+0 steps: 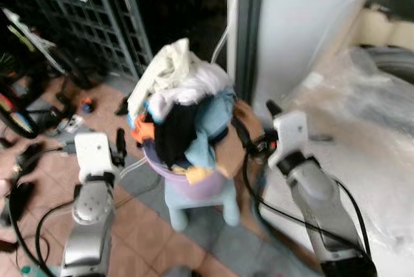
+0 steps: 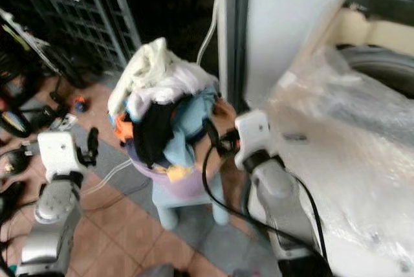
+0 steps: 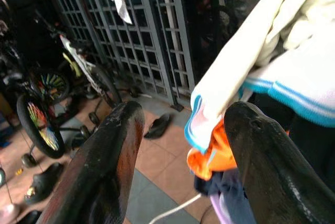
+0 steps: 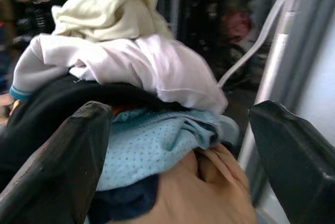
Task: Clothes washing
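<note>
- A purple bucket (image 1: 194, 183) sits on a small light blue stool (image 1: 197, 204), likely so the washing is high enough for the arms to reach.
- The bucket is stuffed with a pile of clothes (image 1: 184, 105) that rises well above its rim.
- A cream cloth (image 4: 107, 9) lies on top, a white shirt (image 4: 141, 62) under it, and a black piece (image 1: 174, 131), a light blue top (image 4: 152, 148) and a tan cloth (image 4: 199, 192) hang down the sides.
- The left gripper (image 1: 118, 147) is held up just beside the pile on the robot's left, near an orange cloth (image 3: 212, 158) that pokes out low down.
- Its two black fingers (image 3: 104, 166) are spread wide and hold nothing.
- The right gripper (image 1: 240, 129) is held up on the other side, close to the tan cloth and the blue top.
- Its fingers (image 4: 57, 166) are also spread wide with nothing in them, and the pile shows in the gap between them.
- One arm on each side looks like a way to reach the pile from both sides, but no cloth is picked yet.
- The washing machine (image 2: 343, 154), under a crinkly clear plastic sheet (image 2: 362, 115), stands right beside the robot's right arm, so the clothes would only have a short way to go.
- A thin white hose (image 1: 226, 28) runs up behind the pile.
- A metal gate (image 1: 97, 18), a bicycle (image 3: 36, 103) and some shoes (image 3: 157, 125) on the tiled floor (image 1: 145, 232) are off to the left, away from the work.
- The heap is tall and loose, so pulling a low piece could make the top ones slide off.
</note>
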`<state>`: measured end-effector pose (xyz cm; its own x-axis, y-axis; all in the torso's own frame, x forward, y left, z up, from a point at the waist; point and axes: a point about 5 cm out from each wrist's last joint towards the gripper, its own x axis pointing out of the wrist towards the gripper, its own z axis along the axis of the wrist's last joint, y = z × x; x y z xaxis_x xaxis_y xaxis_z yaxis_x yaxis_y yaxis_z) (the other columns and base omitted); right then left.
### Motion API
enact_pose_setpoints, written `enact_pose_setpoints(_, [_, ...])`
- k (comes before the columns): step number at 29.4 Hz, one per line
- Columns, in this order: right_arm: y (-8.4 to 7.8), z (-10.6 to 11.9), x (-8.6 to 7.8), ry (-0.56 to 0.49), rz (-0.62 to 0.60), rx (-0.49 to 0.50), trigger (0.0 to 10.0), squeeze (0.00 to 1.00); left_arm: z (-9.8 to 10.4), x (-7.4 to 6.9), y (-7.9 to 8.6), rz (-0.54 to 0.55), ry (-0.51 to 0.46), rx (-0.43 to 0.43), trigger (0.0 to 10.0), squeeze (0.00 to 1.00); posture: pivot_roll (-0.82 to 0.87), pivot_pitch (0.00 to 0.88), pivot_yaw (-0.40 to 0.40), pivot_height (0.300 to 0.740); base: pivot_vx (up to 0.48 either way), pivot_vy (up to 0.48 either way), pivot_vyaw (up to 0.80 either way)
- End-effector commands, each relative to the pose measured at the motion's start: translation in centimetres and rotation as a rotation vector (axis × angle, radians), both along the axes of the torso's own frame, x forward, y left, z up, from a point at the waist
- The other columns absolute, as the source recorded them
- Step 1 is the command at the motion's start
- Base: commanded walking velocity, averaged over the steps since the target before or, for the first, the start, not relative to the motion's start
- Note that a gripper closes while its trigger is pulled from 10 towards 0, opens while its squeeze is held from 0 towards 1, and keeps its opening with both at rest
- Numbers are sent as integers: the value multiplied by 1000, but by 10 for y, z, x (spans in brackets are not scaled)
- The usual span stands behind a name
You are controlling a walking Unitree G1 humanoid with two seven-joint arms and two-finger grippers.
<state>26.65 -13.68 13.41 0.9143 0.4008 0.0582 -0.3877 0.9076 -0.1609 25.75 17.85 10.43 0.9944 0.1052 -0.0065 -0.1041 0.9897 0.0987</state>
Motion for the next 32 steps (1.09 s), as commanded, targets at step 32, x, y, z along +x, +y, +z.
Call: enact_pose_setpoints(32, [15, 46, 39, -196, -68, -39, 10000, 0, 11, -1, 2, -18, -21, 5, 10000, 0, -34, 62, 74, 740, 71, 157, 325])
